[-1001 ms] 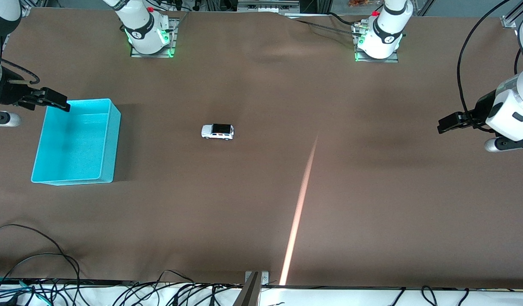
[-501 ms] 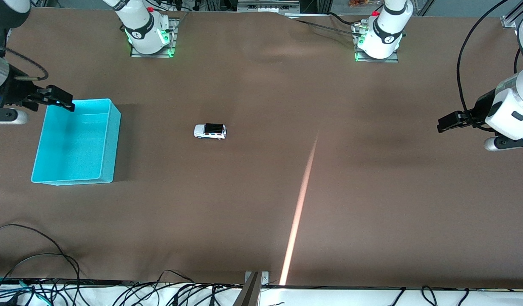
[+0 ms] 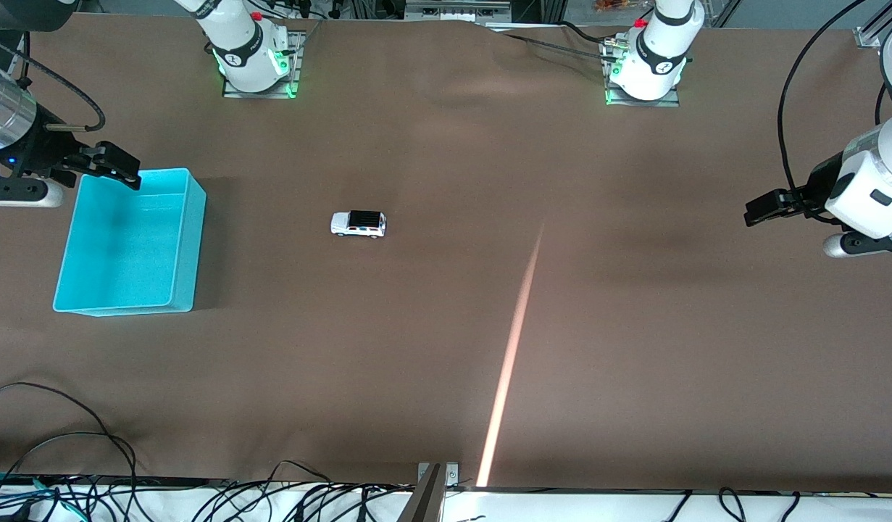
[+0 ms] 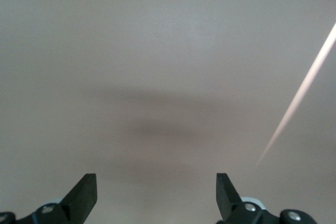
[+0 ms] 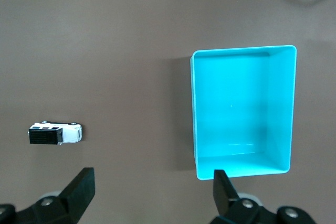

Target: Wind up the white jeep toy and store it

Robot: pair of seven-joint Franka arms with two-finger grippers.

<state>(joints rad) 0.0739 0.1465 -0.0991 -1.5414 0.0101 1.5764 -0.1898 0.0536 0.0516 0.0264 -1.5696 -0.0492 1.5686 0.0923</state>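
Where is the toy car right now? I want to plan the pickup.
The toy car sits alone on the brown table near its middle, beside the turquoise bin, which lies toward the right arm's end; nothing touches it.

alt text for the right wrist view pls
An empty turquoise bin and a small white jeep sit apart on a brown table, seen from above. The right gripper hangs over them, jaws open and empty.
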